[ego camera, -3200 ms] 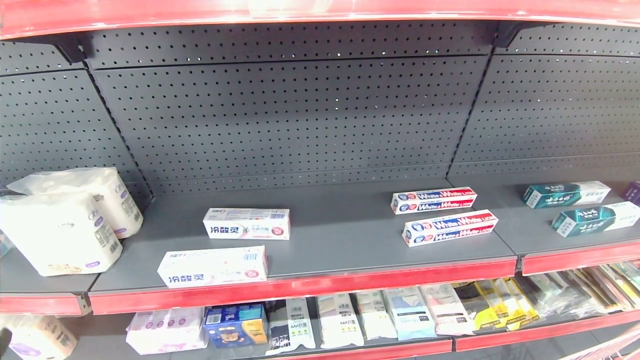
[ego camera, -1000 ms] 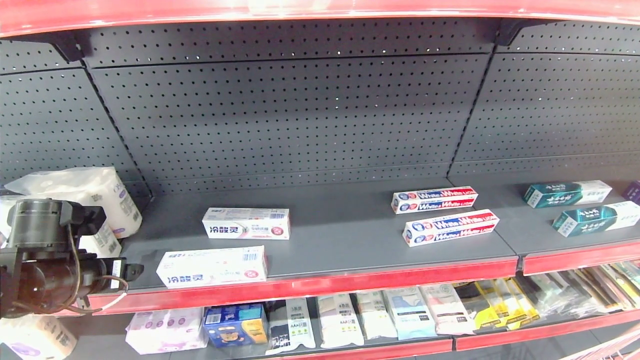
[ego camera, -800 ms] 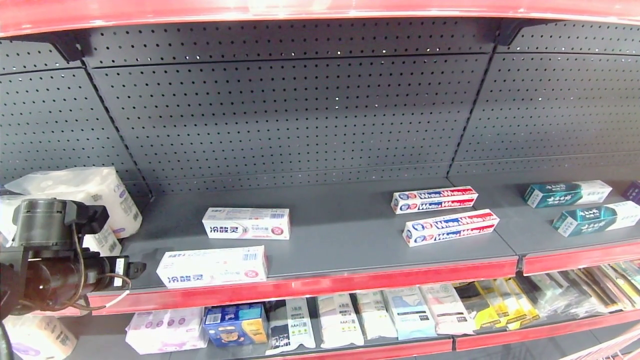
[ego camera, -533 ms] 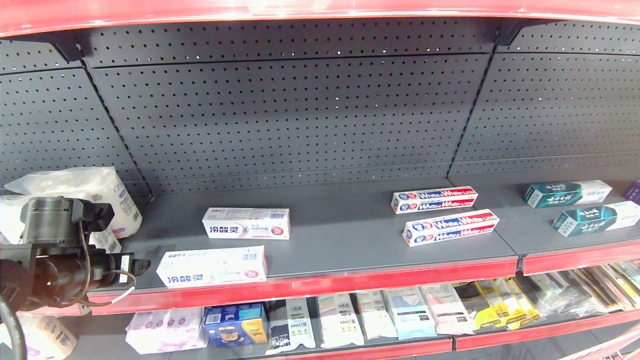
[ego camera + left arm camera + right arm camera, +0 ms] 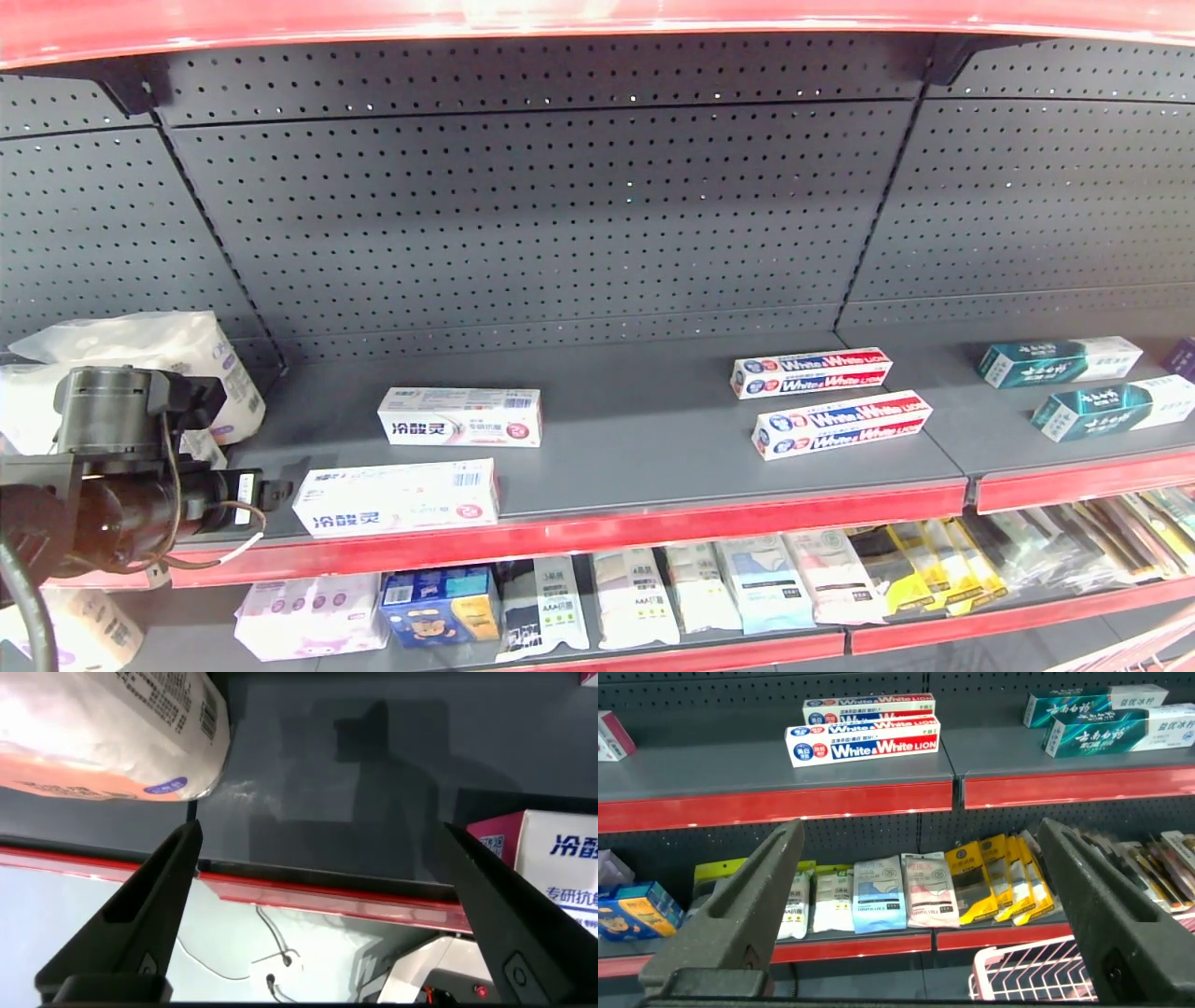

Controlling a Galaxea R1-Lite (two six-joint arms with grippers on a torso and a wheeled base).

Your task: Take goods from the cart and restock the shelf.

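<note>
On the grey shelf (image 5: 635,439) lie two white toothpaste boxes (image 5: 397,497) (image 5: 459,416), two red-white-blue ones (image 5: 840,424) and two teal ones (image 5: 1060,361). My left gripper (image 5: 273,491) hovers at the shelf's front edge, just left of the front white box. In the left wrist view that gripper (image 5: 318,840) is open and empty, with the white box (image 5: 561,868) beside one finger. My right gripper (image 5: 920,831) is open and empty, held in front of the shelves below the red-white-blue boxes (image 5: 864,747).
Packs of paper rolls (image 5: 159,364) stand at the shelf's left end, close behind my left arm. The lower shelf (image 5: 653,597) holds several packets. A pink wire cart basket (image 5: 1036,971) sits low at the right. The shelf's middle is bare.
The left arm has come into view at the left and crept rightwards along the shelf's front edge, towards the front white box. The goods on the shelf have not moved.
</note>
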